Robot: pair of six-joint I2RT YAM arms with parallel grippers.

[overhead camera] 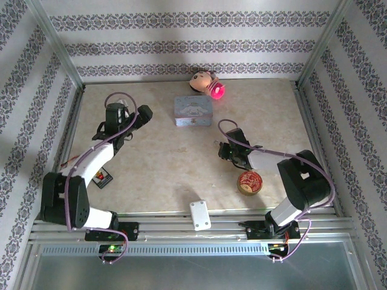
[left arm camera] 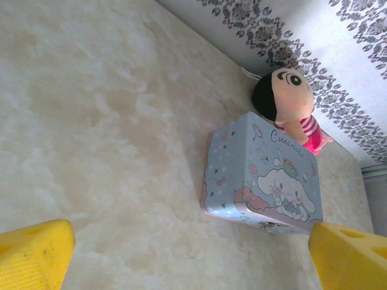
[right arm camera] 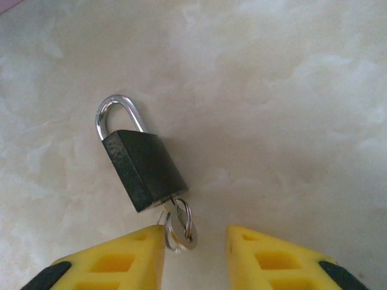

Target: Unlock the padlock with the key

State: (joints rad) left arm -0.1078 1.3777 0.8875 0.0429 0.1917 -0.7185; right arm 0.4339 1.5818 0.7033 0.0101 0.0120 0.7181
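Yellow fingers of our right gripper (right arm camera: 195, 240) stand parted close to the lens, pinching nothing, and our left gripper (left arm camera: 190, 241) hangs spread wide over bare surface. On the beige marbled tabletop (right arm camera: 290, 90) the small dark grey metal padlock (right arm camera: 145, 169) lies flat, its silver shackle (right arm camera: 113, 110) pointing away and the silver key (right arm camera: 179, 225) on its ring apparently seated in its base, just beside one fingertip. To turn it well, we judge, we should centre both fingers on the key's head, close firmly, and twist without dragging the loose lock body.
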